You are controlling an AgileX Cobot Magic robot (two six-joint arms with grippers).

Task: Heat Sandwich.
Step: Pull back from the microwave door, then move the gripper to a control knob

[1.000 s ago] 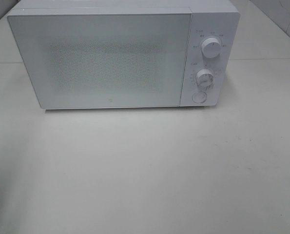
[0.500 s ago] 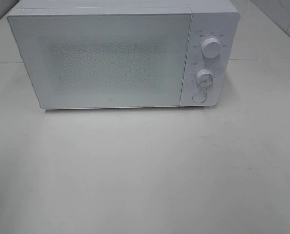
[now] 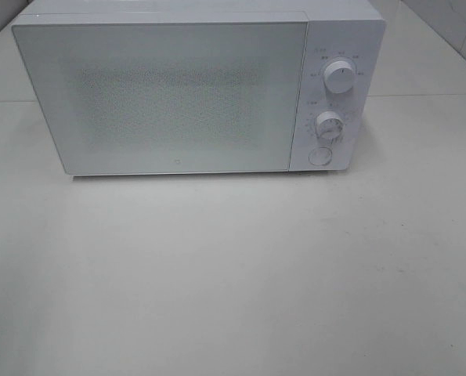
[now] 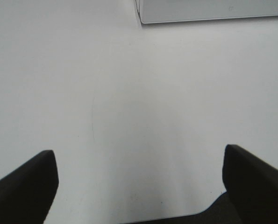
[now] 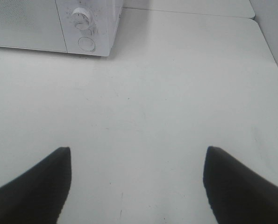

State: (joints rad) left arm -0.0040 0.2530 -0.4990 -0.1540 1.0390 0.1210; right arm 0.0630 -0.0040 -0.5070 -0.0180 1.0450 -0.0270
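Behind the microwave door [image 3: 162, 94] the inside is hidden — left pincer [image 4: 139, 153] and right pincer [image 5: 137, 150] gape empty

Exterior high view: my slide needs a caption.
Closed white microwave with two knobs and a button, standing on a pale table.

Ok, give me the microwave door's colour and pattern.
The door is white with a fine dotted middle; clearest in the exterior high view.

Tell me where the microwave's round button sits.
In the high view the round button sits at the bottom right of the microwave front, directly under the lower knob.
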